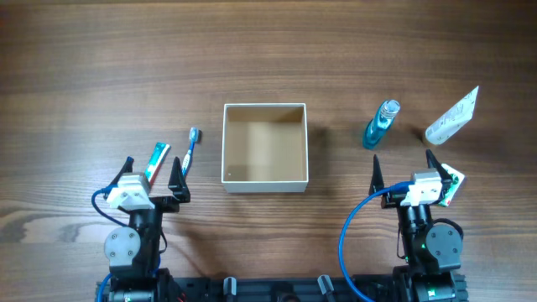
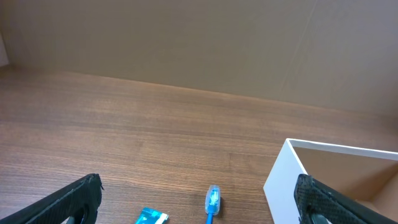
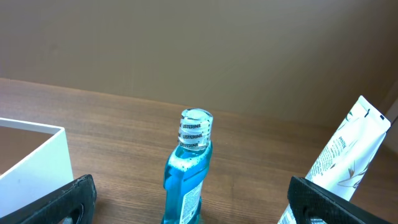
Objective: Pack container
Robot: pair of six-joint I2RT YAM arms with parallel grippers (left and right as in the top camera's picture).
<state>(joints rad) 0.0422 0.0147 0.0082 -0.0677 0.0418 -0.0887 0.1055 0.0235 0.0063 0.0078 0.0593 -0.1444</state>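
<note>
Here the container (image 1: 264,143) sits near the middle of the table (image 1: 268,50), open side up. In the overhead view we see its whole tan floor, with nothing lying on it. The left gripper (image 1: 152,164) has its jaws spread wide, and a small teal and red tube (image 1: 158,156) lies on the table in the gap between them. The near end of this tube is hidden under the gripper's body, and we cannot read its print. Just beside it, between that tube and the container, lies a blue toothbrush (image 1: 190,151). From the left wrist we see only the toothbrush's head and a corner of the tube, both cut off by the bottom edge. The container shows there as one white corner and a strip of its inside, partly covered by the dark finger (image 2: 336,199) at the right. The right gripper (image 1: 403,159) is also spread wide and grips nothing. A blue mouthwash bottle (image 1: 379,124) stands beyond it, and a white tube (image 1: 453,116) stands further right, apart from the bottle. From the right wrist the bottle's cap end points up and its lower part runs off the bottom of the frame. The white tube's lower end is cut off in the same way, and its lettering is too small for us to make out. Only a corner of the container's white wall shows at the left edge there.
</note>
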